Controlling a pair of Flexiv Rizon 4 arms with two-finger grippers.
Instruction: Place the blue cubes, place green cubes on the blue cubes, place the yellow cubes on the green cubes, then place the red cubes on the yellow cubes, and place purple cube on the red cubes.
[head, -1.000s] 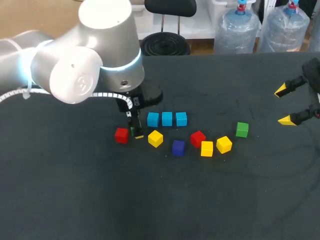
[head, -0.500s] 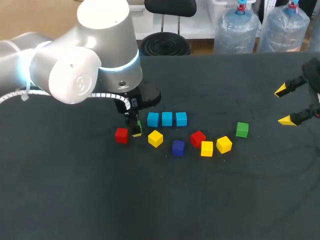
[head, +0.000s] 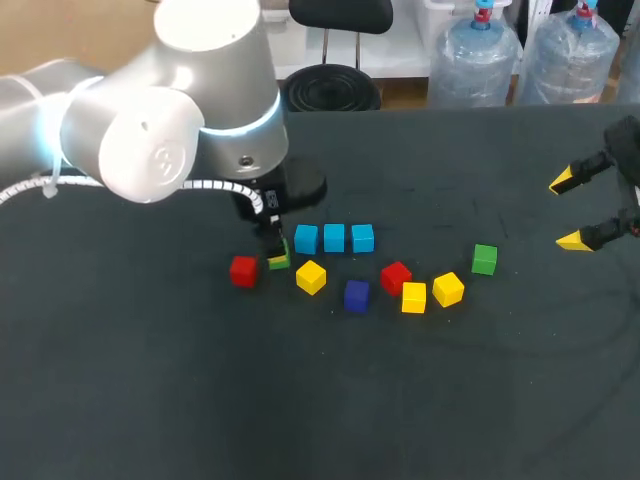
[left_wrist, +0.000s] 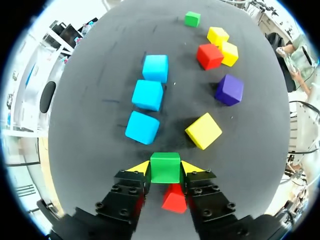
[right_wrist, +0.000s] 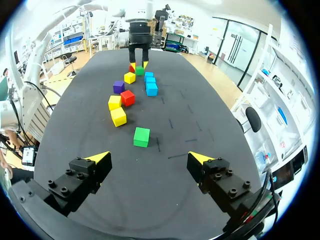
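Gripping green (left_wrist: 165, 170): left tool (left_wrist: 165, 166); right tool (right_wrist: 149, 159) spread. 3 blue (left_wrist: 147, 95), 2 green, 3 yellow (left_wrist: 203, 131), 2 red (left_wrist: 209, 56), 1 purple (left_wrist: 229, 90).

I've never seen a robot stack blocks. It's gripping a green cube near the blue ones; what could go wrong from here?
The left gripper holds the green cube by two sides only. If it is set down off-centre on the nearest blue cube, it might tip off. The blue cubes sit close in a row, so the gripper could nudge a neighbour. The yellow cube nearby could also get bumped.
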